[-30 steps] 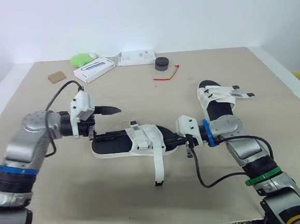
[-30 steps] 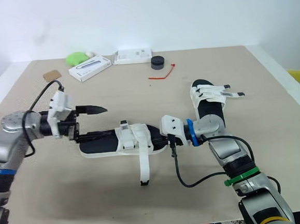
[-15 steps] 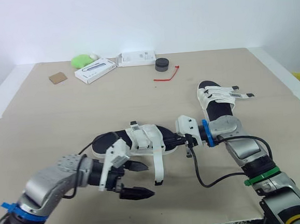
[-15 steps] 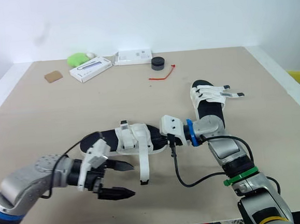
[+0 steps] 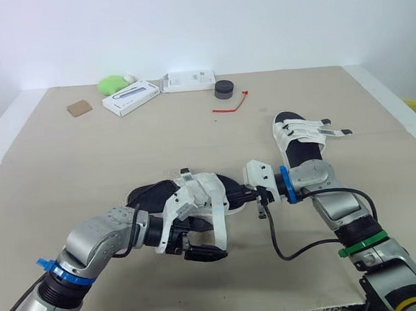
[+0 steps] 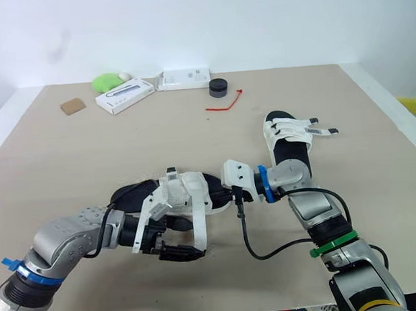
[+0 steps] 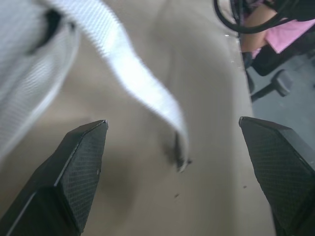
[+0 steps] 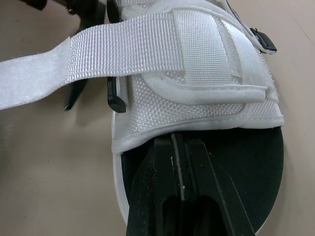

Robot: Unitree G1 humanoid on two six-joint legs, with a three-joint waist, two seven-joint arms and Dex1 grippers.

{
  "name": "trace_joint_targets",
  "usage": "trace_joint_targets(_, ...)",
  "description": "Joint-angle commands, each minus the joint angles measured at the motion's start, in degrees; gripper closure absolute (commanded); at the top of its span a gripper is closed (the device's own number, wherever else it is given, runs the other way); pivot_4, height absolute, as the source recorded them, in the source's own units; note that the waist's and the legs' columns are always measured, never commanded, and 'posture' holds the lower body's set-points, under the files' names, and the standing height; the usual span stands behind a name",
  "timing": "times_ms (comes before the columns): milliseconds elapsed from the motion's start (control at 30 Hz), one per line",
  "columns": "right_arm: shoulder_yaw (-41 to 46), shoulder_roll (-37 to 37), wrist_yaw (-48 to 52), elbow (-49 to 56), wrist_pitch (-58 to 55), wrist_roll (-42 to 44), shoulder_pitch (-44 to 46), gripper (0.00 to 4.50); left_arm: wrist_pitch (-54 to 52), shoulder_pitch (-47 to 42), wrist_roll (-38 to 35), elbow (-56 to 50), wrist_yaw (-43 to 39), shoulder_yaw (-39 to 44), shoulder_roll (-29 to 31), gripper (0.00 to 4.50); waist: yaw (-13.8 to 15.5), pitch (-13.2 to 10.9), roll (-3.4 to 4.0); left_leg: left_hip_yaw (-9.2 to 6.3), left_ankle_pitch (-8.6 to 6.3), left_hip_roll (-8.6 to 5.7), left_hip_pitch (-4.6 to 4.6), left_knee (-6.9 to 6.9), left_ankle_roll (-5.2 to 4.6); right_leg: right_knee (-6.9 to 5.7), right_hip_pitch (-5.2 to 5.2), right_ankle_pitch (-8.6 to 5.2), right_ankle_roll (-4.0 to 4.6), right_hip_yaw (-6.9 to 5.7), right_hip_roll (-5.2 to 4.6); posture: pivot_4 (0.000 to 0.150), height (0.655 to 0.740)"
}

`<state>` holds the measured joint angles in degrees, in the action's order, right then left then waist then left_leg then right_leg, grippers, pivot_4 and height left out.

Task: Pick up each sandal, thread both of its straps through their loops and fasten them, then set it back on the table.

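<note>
Beige-topped table (image 5: 64,159) against a plain white wall. Pictured flat near the middle: black-soled sandal with white woven straps (image 5: 196,192), with one loose white strap (image 5: 220,230) trailing off its near side onto the tabletop. Showed the left gripper (image 5: 203,244) low beside that strap, black fingers (image 7: 81,167) spread wide on either side of the strap's free end and not touching it. Showed the right gripper (image 8: 179,142) at the sandal's toe end, fingers pressed together, tips on the black footbed just short of the white upper. Seen further right, apart from the first: second sandal of the same make (image 5: 300,137). Ranged along the far edge: green lump (image 5: 112,83), two white boxes (image 5: 131,97), dark round puck (image 5: 224,89), red tie (image 5: 233,104), brown card square (image 5: 79,107).
</note>
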<state>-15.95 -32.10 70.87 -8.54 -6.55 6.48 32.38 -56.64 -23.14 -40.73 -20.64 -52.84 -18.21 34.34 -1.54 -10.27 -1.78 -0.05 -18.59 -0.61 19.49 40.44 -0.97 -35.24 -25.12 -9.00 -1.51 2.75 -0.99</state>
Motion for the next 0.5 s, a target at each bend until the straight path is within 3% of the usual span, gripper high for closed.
trace_joint_targets(33,-0.53,-0.69,-0.15,-0.38,-0.33,-1.03,-0.36,4.5,1.39,-1.59,-0.31,0.17,-1.53,0.55,-1.25,0.09,0.01,0.0,0.0,0.0,0.0,0.0,0.0,0.0,0.0,0.0,0.0,0.0,0.0,0.0,0.0,0.15,0.74)
trace_joint_targets(167,-0.53,-0.55,-0.39,-0.28,-0.42,-1.04,-0.34,4.5,1.14,-2.66,-0.67,1.59,-2.91,0.45,-2.52,0.09,0.01,0.0,0.0,0.02,0.0,-0.01,0.0,0.0,0.0,0.0,0.0,0.01,-0.02,0.02,0.0,0.15,0.74)
trace_joint_targets(267,-0.49,-0.48,-0.51,-0.25,-0.44,-1.02,-0.34,4.5,-0.46,-3.62,-0.66,3.32,-1.64,0.83,-4.03,1.26,0.02,0.0,0.0,0.01,0.0,-0.01,0.0,0.0,0.0,0.0,0.0,0.01,-0.02,0.02,0.0,0.15,0.74)
trace_joint_targets(400,-0.41,-0.54,-0.63,-0.14,-0.46,-0.98,-0.47,4.5,-4.44,-4.61,-1.49,5.79,0.4,1.47,-5.88,3.45,0.01,0.0,0.0,0.03,0.0,-0.02,0.0,0.0,0.0,0.01,0.01,0.03,-0.05,0.06,-0.01,0.15,0.74)
trace_joint_targets(467,-0.34,-0.65,-0.64,-0.07,-0.46,-0.93,-0.56,4.5,-4.76,-4.48,-0.08,6.12,0.03,-0.15,-5.02,4.27,0.0,0.0,0.0,0.02,0.0,-0.02,-0.01,0.0,0.0,0.01,0.01,0.03,-0.06,0.06,0.0,0.15,0.74)
trace_joint_targets(500,-0.34,-0.67,-0.67,-0.03,-0.52,-0.92,-0.56,4.5,-4.66,-4.38,0.56,6.17,-0.17,-0.79,-4.56,4.47,0.0,0.0,0.0,0.03,0.0,-0.02,-0.02,0.0,0.0,0.01,0.01,0.03,-0.06,0.07,0.01,0.15,0.74)
